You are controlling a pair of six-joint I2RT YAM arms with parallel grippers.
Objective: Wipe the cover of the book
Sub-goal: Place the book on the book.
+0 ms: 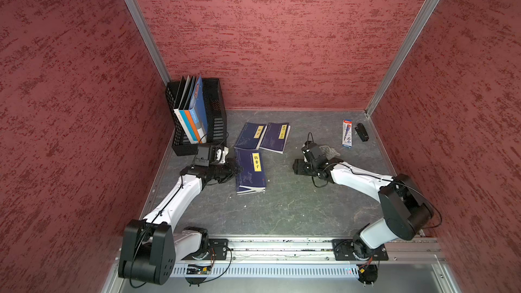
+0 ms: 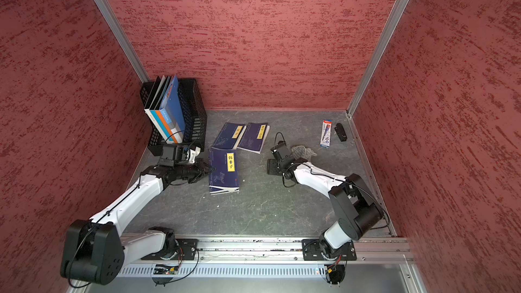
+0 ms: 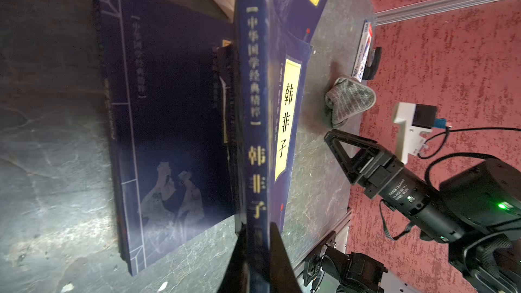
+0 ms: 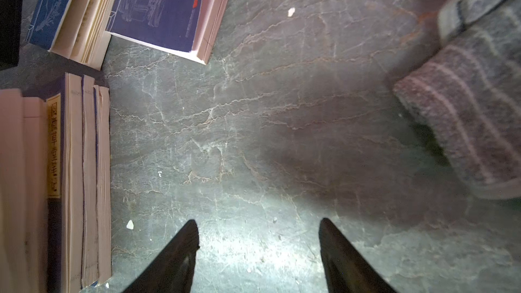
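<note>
The book (image 1: 251,173) is dark blue with a yellow title label and is the nearest one, over another blue book; it also shows in a top view (image 2: 224,169). My left gripper (image 1: 235,169) is shut on its spine (image 3: 255,108), one jaw on each cover, and the spine edge looks slightly raised. A grey striped cloth (image 1: 329,150) lies bunched on the table behind my right gripper (image 1: 299,167). The right gripper (image 4: 258,224) hangs open over bare table with nothing between its fingers. The cloth (image 4: 473,108) sits off to its side, untouched.
Two more blue books (image 1: 251,136) (image 1: 275,137) lie just behind the held one. A black file basket (image 1: 217,114) with upright folders stands in the back left corner. A pen pack (image 1: 347,133) and a small black object (image 1: 362,132) lie back right. Red walls close three sides.
</note>
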